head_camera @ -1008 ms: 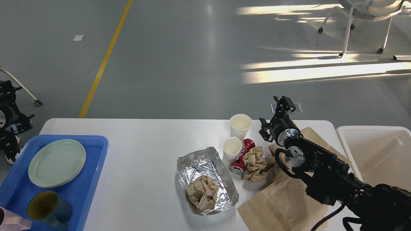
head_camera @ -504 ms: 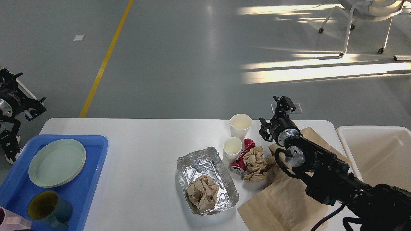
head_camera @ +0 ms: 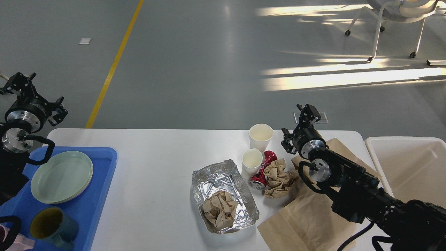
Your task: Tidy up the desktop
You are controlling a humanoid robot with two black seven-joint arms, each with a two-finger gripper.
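Left gripper [head_camera: 33, 92] and right gripper [head_camera: 300, 122] both raised, jaws spread, empty.

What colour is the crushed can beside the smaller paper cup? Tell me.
Red, with a silver end; the crushed can shows only in the head view, partly under crumpled brown paper.

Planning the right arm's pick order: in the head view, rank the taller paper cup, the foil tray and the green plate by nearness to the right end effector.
From the right end effector:
1. Taller paper cup, just to its left.
2. Foil tray, mid-desktop, nearer the robot.
3. Green plate, far left, on the blue tray.

White desktop [head_camera: 156, 167], blue tray [head_camera: 101, 195], pale green plates [head_camera: 61, 176], red can [head_camera: 261, 174], silver foil container [head_camera: 212, 177].
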